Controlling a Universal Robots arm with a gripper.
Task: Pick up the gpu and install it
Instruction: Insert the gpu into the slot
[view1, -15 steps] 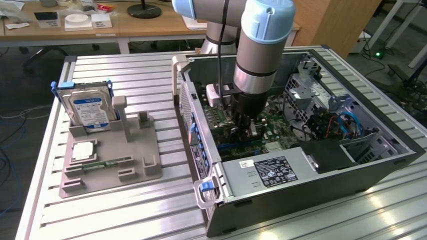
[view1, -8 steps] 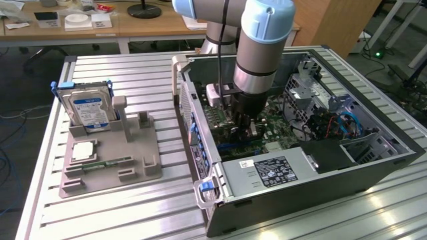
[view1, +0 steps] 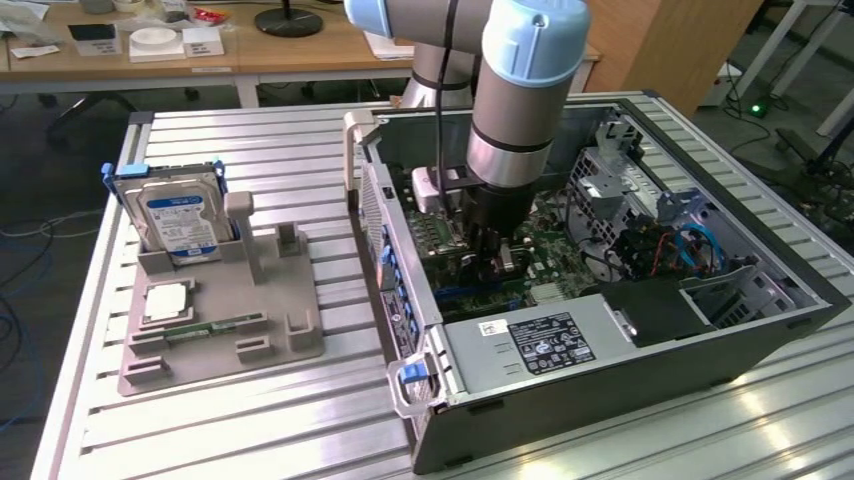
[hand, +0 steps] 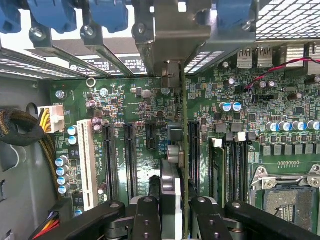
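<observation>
Black two-fingered hand (hand: 172, 220) was clamped on the thin black-and-green gpu (hand: 176, 165), card edge-on between its fingers, over the green motherboard (hand: 140, 115) slots.

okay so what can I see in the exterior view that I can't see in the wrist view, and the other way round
Exterior view alone: the arm reaching down into the open computer case, and at that view's left a grey holder tray with the blue-labelled hard drive standing in it.

Wrist view alone: the expansion slots close up, a white slot, the empty processor socket, and the gpu seen edge-on, clamped between the fingers, its bracket toward the case's rear wall.

Both: the gripper and the green motherboard.
</observation>
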